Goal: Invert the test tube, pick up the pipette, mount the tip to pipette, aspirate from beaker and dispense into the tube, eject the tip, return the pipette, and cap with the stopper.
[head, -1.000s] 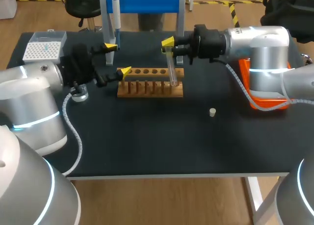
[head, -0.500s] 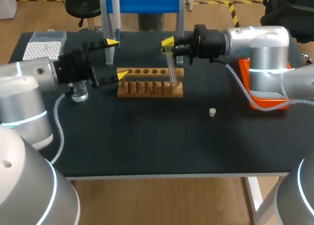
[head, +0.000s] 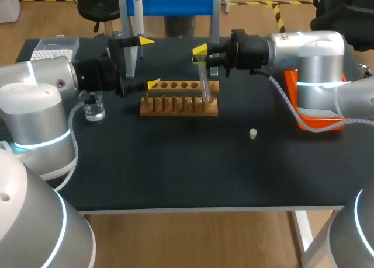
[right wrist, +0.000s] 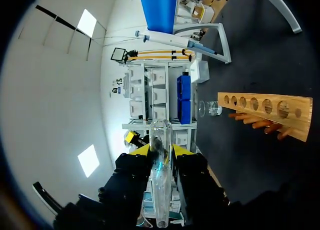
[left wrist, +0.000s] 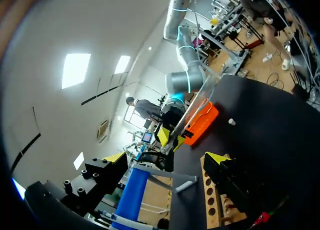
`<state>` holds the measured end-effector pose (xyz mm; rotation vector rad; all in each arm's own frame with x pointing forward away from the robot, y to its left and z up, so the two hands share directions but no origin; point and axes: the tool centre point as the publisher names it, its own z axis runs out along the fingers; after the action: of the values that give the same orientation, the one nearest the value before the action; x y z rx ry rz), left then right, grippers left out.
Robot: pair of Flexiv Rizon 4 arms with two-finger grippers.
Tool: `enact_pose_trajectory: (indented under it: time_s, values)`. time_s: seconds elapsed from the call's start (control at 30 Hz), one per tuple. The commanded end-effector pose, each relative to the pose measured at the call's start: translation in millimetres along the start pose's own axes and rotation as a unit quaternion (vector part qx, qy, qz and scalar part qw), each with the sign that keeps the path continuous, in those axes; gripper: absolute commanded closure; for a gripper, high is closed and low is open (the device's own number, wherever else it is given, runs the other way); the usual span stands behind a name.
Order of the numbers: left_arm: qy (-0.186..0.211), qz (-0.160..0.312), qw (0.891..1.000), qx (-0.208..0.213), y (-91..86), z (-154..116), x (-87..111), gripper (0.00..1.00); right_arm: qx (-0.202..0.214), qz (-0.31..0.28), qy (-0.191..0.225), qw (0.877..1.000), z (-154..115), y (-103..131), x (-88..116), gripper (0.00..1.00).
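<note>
- Left gripper point(head: 148, 62): spread wide, the 2 yellow tips well apart, nothing held between them.
- Still moving, just beside the white-framed stand with the blue crossbar point(head: 175, 2), at the left end of the light wooden rack with its row of holes point(head: 181, 107).
- Slim white pipette point(head: 138, 17) with a blue lower part: hanging on that stand, long axis upright, head up and nose down.
- Key relation, from the head view: pipette just past the far fingertip, toward the back of the table, beside the open fingers and not between them.
- From the left wrist view: blue crossbar ahead and low between the fingers; pipette itself not made out there.
- Nearer arm: the left by a wide margin, and free.
- Right gripper point(head: 201, 55): closed on the clear glass test tube point(head: 204, 78), gripped near one end.
- Tube closer to level than upright, pointing toward the front of the table, its end in the air well above the rack.
- Likely step in hand: picking up the pipette. Calls for a short advance so both fingers straddle the upright body from 2 sides, squeezing across the axis, not along it.
- Waiting for later: small clear glass beaker point(head: 93, 110) near the left arm, small white stopper point(head: 253, 134) alone on the black tabletop, well apart from the rack.
</note>
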<state>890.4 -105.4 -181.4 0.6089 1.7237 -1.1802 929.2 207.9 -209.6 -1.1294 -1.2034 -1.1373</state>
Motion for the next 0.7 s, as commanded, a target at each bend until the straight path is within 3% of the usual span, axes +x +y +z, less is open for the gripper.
enact_pose_trajectory:
  time_s: [0.03, 0.23, 0.5, 0.7]
  values:
    - [-0.004, 0.132, 0.990, 0.057, -0.6, 9, 4.7, 0.00, 0.001, 0.000, -0.001, 1.000, -1, 0, 1, 1.00]
    - [-0.011, 0.139, 0.983, 0.118, 3.4, 4, 3.3, 0.00, 0.001, 0.000, -0.001, 1.000, -1, 0, 1, 1.00]
    - [0.022, 0.170, 0.975, 0.141, -3.6, 13, 8.3, 0.00, 0.001, 0.000, -0.001, 1.000, -1, 0, 1, 1.00]
    - [0.027, 0.189, 0.973, 0.128, -12.8, 19, 13.3, 0.00, 0.001, 0.000, -0.001, 1.000, -1, 0, 1, 1.00]
